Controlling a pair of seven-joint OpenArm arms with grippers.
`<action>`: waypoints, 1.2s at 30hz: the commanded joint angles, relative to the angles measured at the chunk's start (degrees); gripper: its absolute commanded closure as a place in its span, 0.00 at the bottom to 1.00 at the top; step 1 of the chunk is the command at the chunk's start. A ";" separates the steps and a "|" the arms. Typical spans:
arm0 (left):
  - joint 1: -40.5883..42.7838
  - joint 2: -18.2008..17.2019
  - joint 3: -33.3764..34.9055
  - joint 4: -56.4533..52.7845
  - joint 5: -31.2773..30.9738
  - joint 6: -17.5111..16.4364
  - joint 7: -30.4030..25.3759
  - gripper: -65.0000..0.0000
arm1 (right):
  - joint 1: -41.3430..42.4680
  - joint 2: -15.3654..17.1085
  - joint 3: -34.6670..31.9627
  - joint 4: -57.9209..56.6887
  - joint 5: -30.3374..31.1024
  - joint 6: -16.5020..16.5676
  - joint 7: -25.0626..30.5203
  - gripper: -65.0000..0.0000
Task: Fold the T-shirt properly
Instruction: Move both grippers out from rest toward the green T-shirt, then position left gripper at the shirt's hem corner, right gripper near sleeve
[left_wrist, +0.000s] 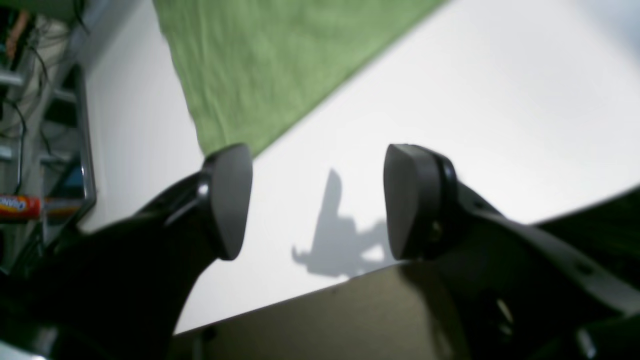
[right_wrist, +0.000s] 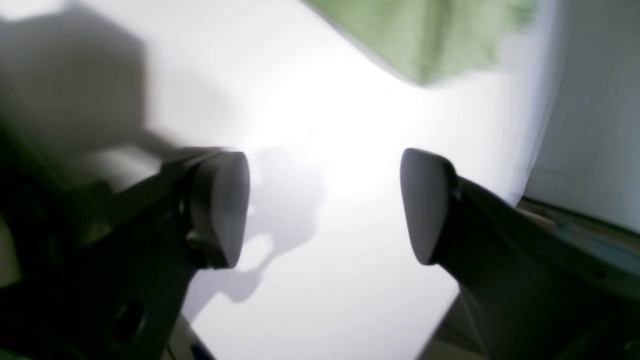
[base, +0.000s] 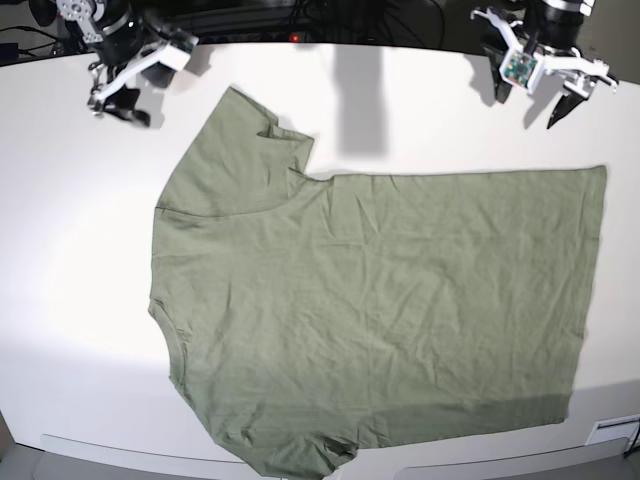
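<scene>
Lay spread flat across the middle of the white surface (base: 60, 250): wrinkled sage-green short-sleeved cotton T-shirt (base: 380, 310), sleeves toward the left, hem toward the right. Hung above the far edge, clear of the cloth: left tool (base: 542, 100) part open and right tool (base: 112, 105) gaping wide, gripping nothing.

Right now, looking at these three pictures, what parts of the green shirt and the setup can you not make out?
- T-shirt, base view: the lower sleeve reaches the bottom edge.
- Collar label: too small to see in the base view.
- Right wrist view: blurred and glared, so the shirt is only a green smear beyond the right gripper.
- Left wrist view: the left gripper fingers cover part of the table; only one shirt corner shows.
</scene>
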 joint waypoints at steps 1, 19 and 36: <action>-0.13 -1.81 0.09 1.11 0.02 0.94 -0.35 0.38 | -0.31 0.85 0.28 2.25 1.51 1.49 -0.66 0.28; -1.29 -28.30 0.81 -0.13 0.00 0.94 -1.70 0.40 | -10.08 -2.80 0.28 21.62 -5.14 4.74 -1.51 0.28; -16.09 -30.99 0.81 -31.04 -0.74 -3.63 -15.63 0.46 | -10.03 -5.18 0.28 21.62 -5.18 4.07 -1.46 0.28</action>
